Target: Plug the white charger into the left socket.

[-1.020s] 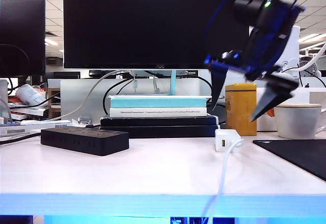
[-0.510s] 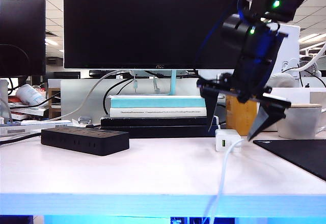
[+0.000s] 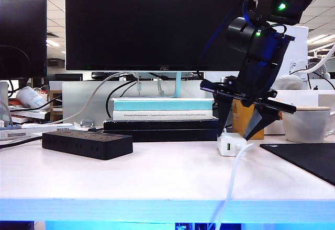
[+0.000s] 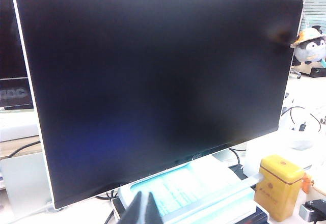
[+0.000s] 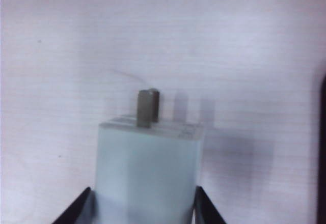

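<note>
Right tool (image 3: 239, 131) grips white charger (image 5: 147, 175), base cut off; left tool (image 4: 144, 210) closed.

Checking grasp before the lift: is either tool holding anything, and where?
Right tool clamps the white charger by its two side faces, prongs clear. Left tool is shut, empty.
</note>
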Motion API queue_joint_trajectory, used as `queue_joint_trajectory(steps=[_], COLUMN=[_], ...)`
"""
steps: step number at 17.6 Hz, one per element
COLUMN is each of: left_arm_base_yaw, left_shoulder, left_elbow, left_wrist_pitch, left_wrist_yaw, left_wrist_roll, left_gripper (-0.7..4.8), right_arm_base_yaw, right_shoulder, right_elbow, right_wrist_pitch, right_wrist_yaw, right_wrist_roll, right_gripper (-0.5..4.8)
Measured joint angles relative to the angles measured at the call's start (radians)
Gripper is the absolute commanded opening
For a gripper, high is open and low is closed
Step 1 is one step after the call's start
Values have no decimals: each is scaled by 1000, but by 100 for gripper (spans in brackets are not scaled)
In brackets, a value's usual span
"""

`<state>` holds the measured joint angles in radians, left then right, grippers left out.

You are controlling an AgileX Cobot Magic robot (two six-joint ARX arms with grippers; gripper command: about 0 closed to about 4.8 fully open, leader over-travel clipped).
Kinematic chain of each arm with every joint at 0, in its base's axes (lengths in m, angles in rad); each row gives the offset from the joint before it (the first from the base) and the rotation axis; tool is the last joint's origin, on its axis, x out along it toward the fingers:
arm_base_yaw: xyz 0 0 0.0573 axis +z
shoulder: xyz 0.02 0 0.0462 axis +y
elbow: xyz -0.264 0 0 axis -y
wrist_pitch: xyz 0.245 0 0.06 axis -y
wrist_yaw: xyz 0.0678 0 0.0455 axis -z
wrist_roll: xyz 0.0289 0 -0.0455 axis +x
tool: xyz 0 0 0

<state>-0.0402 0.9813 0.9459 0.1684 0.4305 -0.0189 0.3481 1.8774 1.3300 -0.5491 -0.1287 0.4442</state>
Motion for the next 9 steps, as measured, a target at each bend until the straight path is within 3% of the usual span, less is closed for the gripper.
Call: queue_joint_trajectory(steps=[2, 3, 5, 9], left_arm_base_yaw=[0, 0, 0, 0], left_shoulder=[0, 0, 0, 0], left_elbow=[0, 0, 0, 0], left_wrist_pitch=[0, 0, 0, -6], left_wrist_yaw=[0, 0, 0, 0], left_wrist_roll=[0, 0, 0, 0], left_gripper=[-5, -5, -5, -5], right_arm_base_yaw=[-1, -2, -2, 0], right_shoulder=[0, 0, 0, 0], right_elbow=[0, 0, 0, 0], right_wrist_pitch=[0, 4, 23, 43], right_wrist_yaw=[-24, -61, -76, -43], right_wrist_roll=[0, 0, 0, 0], right_gripper=[217, 248, 375, 377])
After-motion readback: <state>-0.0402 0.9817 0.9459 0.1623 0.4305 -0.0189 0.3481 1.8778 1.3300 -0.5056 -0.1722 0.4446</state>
